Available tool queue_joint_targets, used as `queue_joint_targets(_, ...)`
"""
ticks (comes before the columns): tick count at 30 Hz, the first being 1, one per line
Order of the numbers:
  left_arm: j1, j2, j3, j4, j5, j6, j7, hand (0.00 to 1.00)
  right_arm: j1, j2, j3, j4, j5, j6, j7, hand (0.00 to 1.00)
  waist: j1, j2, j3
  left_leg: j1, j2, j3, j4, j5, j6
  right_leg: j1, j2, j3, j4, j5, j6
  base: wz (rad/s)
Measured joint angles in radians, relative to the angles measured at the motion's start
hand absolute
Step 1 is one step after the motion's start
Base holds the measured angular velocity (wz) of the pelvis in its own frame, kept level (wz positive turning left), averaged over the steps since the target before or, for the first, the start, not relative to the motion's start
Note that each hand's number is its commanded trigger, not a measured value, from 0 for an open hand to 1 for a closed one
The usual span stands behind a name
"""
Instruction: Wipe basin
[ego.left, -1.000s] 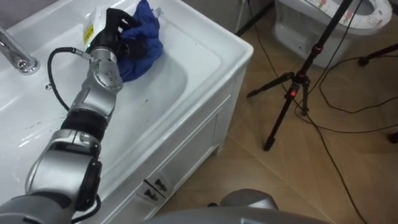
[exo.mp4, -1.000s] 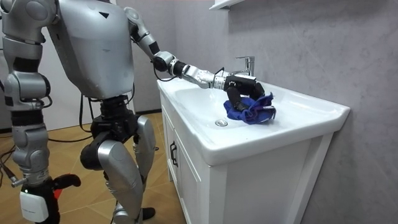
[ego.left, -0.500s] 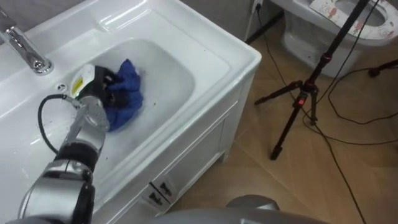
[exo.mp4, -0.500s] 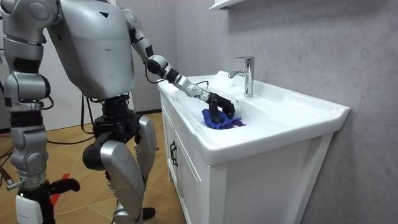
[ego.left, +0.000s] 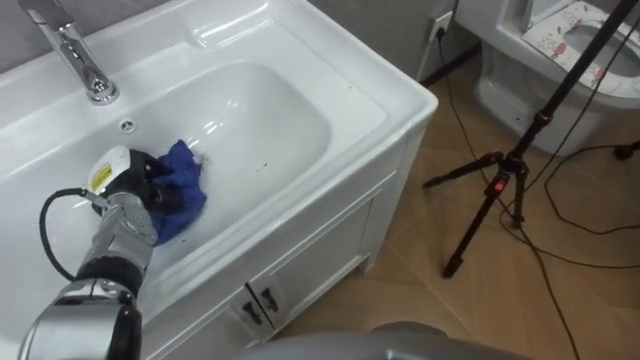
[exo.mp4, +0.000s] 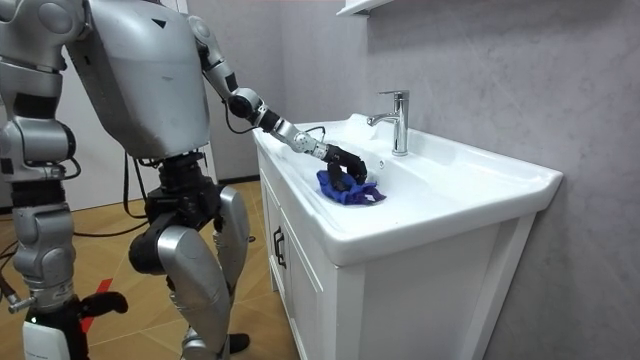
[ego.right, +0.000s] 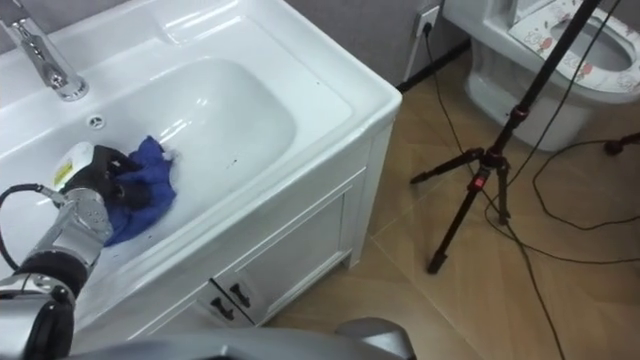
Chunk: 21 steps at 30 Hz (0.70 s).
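A crumpled blue cloth (ego.left: 183, 188) lies inside the white basin (ego.left: 270, 110), on its near left slope. My left hand (ego.left: 135, 180) comes in from the lower left and is shut on the cloth, fingers curled into its folds. In the room view I stand in front of the vanity with the left arm stretched over the basin; the hand (exo.mp4: 345, 160) presses down on the cloth (exo.mp4: 352, 192). My right hand (exo.mp4: 42, 335) hangs by my side at the room view's lower left.
A chrome faucet (ego.left: 80, 60) stands behind the basin, with a small overflow hole (ego.left: 127, 125) below it. Cabinet doors (ego.left: 300, 270) sit under the counter. On the wooden floor to the right stand a black tripod (ego.left: 500, 180) with trailing cables and a toilet (ego.left: 560, 50).
My left hand has dragged the blue cloth from the basin's far right rim down through the bowl to its near left side. The eye views have shifted as well.
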Motion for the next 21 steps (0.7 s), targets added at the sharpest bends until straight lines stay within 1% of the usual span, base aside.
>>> queue_joint_targets(6, 0.000, 0.000, 0.001, 0.010, -0.002, -0.001, -0.001, 1.00, -0.002, -0.004, -0.002, -0.002, -0.005, -0.001, -0.011, 0.00, 0.002, 0.005, -0.0028, 0.004, 0.000, 0.001, 0.000, 0.000, 0.000, 0.002, 0.002, 0.001, -0.001, -0.001, -0.001, 0.01)
queue_joint_targets(10, 0.000, 0.000, 0.010, 0.014, -0.002, -0.002, -0.002, 1.00, 0.000, -0.004, -0.004, -0.002, -0.014, 0.000, -0.009, 0.00, 0.003, 0.006, -0.0033, 0.006, 0.000, 0.000, -0.007, 0.000, -0.001, 0.005, 0.003, 0.003, -0.001, -0.001, -0.001, 0.00)
queue_joint_targets(12, 0.001, 0.001, 0.051, 0.015, -0.002, -0.003, -0.016, 1.00, 0.001, -0.004, -0.035, -0.002, -0.017, 0.000, -0.008, 0.00, 0.006, 0.011, -0.0052, 0.006, 0.000, 0.001, -0.009, 0.000, -0.001, 0.002, 0.004, 0.006, -0.002, -0.001, -0.001, -0.06)
queue_joint_targets(13, 0.001, 0.001, 0.075, 0.012, -0.001, -0.003, -0.028, 1.00, 0.002, -0.005, -0.050, -0.002, -0.017, 0.001, -0.009, 0.00, 0.014, 0.011, -0.0074, 0.006, 0.000, 0.001, -0.009, -0.001, -0.001, 0.000, 0.006, 0.010, -0.002, -0.001, -0.001, -0.08)
queue_joint_targets(14, 0.001, 0.001, 0.085, 0.011, -0.002, -0.003, -0.030, 1.00, 0.004, -0.005, -0.056, -0.002, -0.016, 0.002, -0.010, 0.00, 0.019, 0.019, -0.0096, 0.006, 0.000, 0.001, -0.009, -0.001, -0.001, 0.000, 0.006, 0.011, -0.002, -0.001, -0.001, -0.07)
queue_joint_targets(16, 0.000, 0.002, 0.103, 0.010, -0.003, -0.003, -0.038, 1.00, 0.013, -0.005, -0.074, -0.006, -0.015, 0.012, -0.010, 0.00, 0.032, 0.017, -0.0095, 0.007, 0.000, 0.000, -0.009, -0.001, -0.001, 0.001, 0.006, 0.012, -0.001, 0.000, -0.001, 0.00)
queue_joint_targets(17, 0.000, 0.002, 0.119, 0.010, -0.002, -0.003, -0.045, 1.00, 0.019, -0.007, -0.075, -0.011, -0.015, 0.016, -0.011, 0.00, 0.038, 0.019, -0.0115, 0.008, 0.001, 0.000, -0.009, -0.001, -0.001, 0.002, 0.007, 0.012, -0.001, 0.000, -0.001, 0.00)
queue_joint_targets(20, -0.001, 0.013, 0.164, 0.027, -0.001, -0.011, -0.058, 1.00, 0.017, -0.005, -0.116, -0.016, -0.030, 0.020, -0.007, 0.00, 0.053, 0.029, -0.0143, 0.008, 0.001, 0.000, -0.012, -0.001, -0.001, 0.001, 0.010, 0.016, 0.000, 0.000, -0.002, -0.04)
queue_joint_targets(21, -0.001, 0.022, 0.187, 0.039, -0.001, -0.017, -0.067, 1.00, 0.017, -0.006, -0.132, -0.023, -0.048, 0.020, -0.007, 0.00, 0.057, 0.032, -0.0144, 0.008, 0.002, 0.000, -0.012, -0.001, -0.001, 0.001, 0.009, 0.013, 0.000, 0.000, -0.002, 0.00)
